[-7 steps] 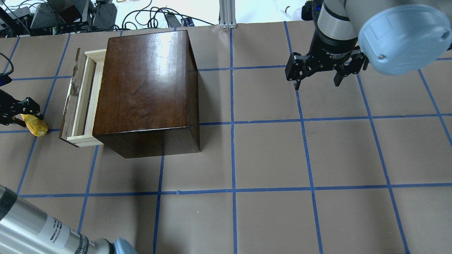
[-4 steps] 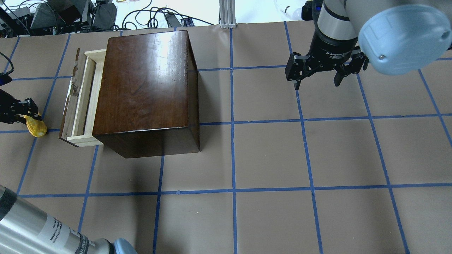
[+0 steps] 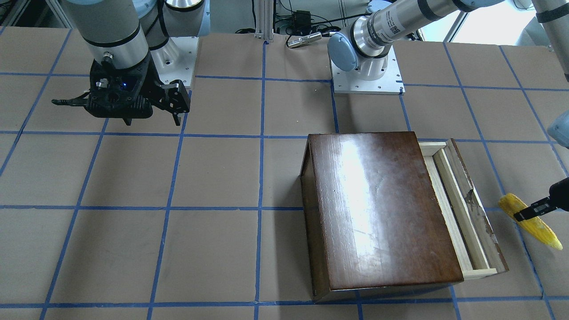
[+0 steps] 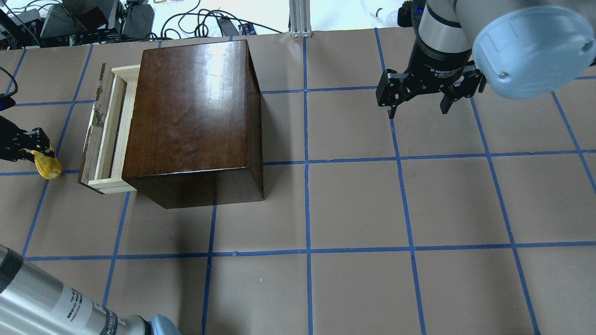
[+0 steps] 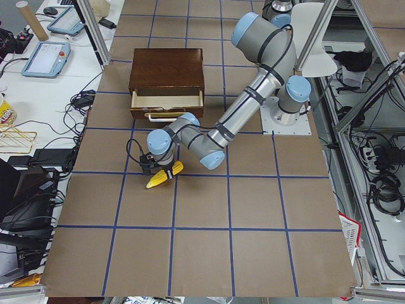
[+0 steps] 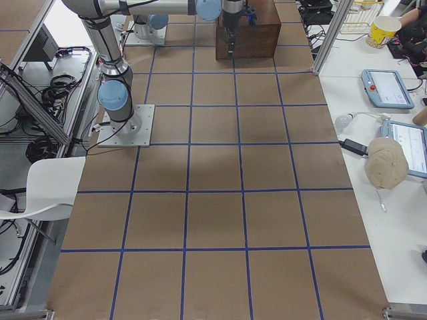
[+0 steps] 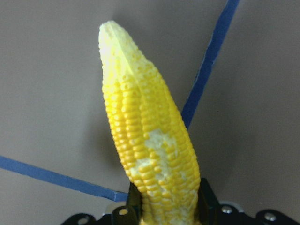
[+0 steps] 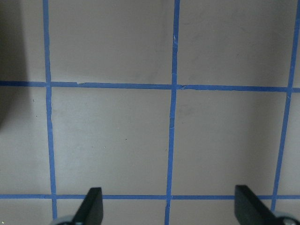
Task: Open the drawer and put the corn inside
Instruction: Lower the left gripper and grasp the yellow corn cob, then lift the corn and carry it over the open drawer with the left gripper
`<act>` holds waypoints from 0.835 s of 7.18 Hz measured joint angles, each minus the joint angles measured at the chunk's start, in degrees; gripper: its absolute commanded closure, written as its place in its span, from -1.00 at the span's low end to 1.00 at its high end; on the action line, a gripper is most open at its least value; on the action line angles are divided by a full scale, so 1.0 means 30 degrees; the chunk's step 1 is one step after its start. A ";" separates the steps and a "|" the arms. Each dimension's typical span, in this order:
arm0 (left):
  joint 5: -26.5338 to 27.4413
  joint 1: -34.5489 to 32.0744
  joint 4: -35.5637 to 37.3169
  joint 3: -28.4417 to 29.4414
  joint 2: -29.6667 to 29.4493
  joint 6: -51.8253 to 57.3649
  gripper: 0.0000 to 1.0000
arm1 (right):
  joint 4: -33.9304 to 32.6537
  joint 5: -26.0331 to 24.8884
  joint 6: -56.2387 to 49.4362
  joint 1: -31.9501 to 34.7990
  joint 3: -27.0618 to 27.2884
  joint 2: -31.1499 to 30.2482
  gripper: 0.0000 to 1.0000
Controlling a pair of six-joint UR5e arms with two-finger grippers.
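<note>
The yellow corn [image 4: 48, 167] is clamped at its thick end by my left gripper [image 4: 36, 148], just left of the drawer, low at the table surface. It shows pointed end away in the left wrist view [image 7: 145, 136], and in the front view [image 3: 533, 224] and left view [image 5: 163, 177]. The drawer [image 4: 108, 132] stands pulled partly out of the dark-brown box [image 4: 191, 111], its pale interior showing [image 3: 458, 209]. My right gripper [image 4: 418, 111] hangs open and empty over the table far right of the box; its fingers [image 8: 91, 208] are spread wide.
The table is brown paper with blue tape grid lines [image 4: 307, 251]. Cables and equipment [image 4: 84, 18] lie beyond its far edge. The left arm's forearm [image 4: 51, 302] crosses the near left corner. The arm bases [image 3: 366, 80] stand at the robot's side.
My left gripper has shifted a little left with the corn in it, and the corn looks shorter from above, tipped more on end. The right arm and the drawer have not moved.
</note>
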 measured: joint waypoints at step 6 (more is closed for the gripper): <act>0.0085 -0.1767 -0.4687 0.0376 0.4181 0.1567 1.00 | 0.0000 0.0000 0.0000 0.0009 0.0000 0.0000 -1.00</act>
